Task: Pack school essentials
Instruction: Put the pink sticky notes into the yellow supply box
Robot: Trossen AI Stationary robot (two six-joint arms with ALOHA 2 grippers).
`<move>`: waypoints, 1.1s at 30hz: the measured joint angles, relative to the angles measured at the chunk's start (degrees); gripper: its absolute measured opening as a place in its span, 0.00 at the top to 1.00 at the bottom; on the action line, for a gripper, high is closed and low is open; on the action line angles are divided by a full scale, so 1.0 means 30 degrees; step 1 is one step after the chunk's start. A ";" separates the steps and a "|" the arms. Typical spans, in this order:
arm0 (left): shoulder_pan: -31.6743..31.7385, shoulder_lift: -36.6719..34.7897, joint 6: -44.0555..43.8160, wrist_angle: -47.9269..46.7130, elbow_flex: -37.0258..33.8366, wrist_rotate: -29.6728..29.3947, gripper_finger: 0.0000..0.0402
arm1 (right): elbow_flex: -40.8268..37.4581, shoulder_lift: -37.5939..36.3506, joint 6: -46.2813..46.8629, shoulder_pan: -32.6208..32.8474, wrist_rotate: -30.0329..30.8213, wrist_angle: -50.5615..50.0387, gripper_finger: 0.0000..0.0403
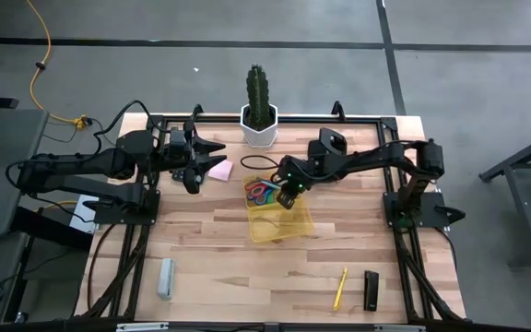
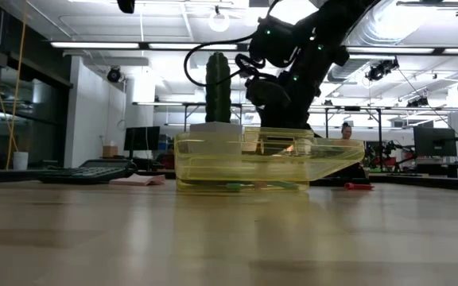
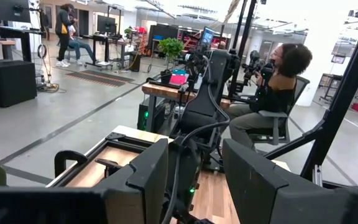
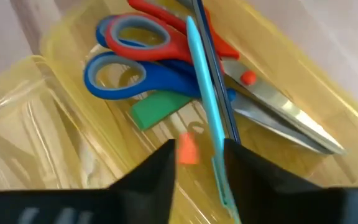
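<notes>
Hovering my right gripper (image 4: 197, 163) over the yellow tray (image 1: 295, 224), fingers narrowly parted astride the light-blue pen (image 4: 205, 106) (released, I judge); lifting crooked could drag it off the scissors (image 4: 166, 59)

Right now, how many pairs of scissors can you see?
2, both in the yellow box mid-table: the red-handled scissors lie across the blue-handled scissors, blades together. No other shows under the right gripper hovering above.
</notes>
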 joint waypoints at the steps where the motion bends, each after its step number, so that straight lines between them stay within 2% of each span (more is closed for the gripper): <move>1: 0.0000 -0.0002 0.0000 -0.0002 0.0000 0.0000 0.65 | 0.0000 -0.0079 -0.0139 0.0003 0.0000 0.0038 0.68; 4: -0.0007 0.0005 0.0000 -0.0002 0.0000 0.0000 0.65 | -0.0007 -0.0612 -0.0810 0.0000 0.0040 0.0129 0.56; 7: -0.0003 0.0001 0.0000 -0.0002 0.0000 0.0000 0.65 | -0.0007 -0.1650 -0.1325 -0.0068 0.0204 0.0107 0.49; 12: -0.0002 -0.0002 0.0000 0.0000 0.0000 0.0007 0.65 | -0.0076 -0.4093 -0.2673 -0.0131 0.0292 0.0022 0.44; 15: 0.0000 -0.0002 0.0000 -0.0002 0.0000 0.0007 0.65 | -0.0878 -0.5887 -0.3132 -0.0060 0.0263 0.1110 0.44; 19: -0.0004 -0.0002 0.0000 -0.0090 0.0000 0.0007 0.65 | -0.3668 -0.8637 -0.2617 -0.0007 0.0051 0.4911 0.44; 25: -0.0007 -0.0002 0.0000 -0.0176 0.0000 -0.0046 0.65 | -0.8780 -1.2448 -0.0384 0.0063 -0.0368 1.4114 0.44; 29: 0.0000 -0.0002 0.0000 -0.0177 0.0000 -0.0402 0.65 | -1.0704 -1.3843 -0.2025 0.0066 -0.0817 1.9622 0.44; 33: 0.0000 -0.0002 0.0000 -0.0163 0.0000 -0.0452 0.65 | -1.1016 -1.4563 -0.3950 0.0060 -0.0842 2.0951 0.44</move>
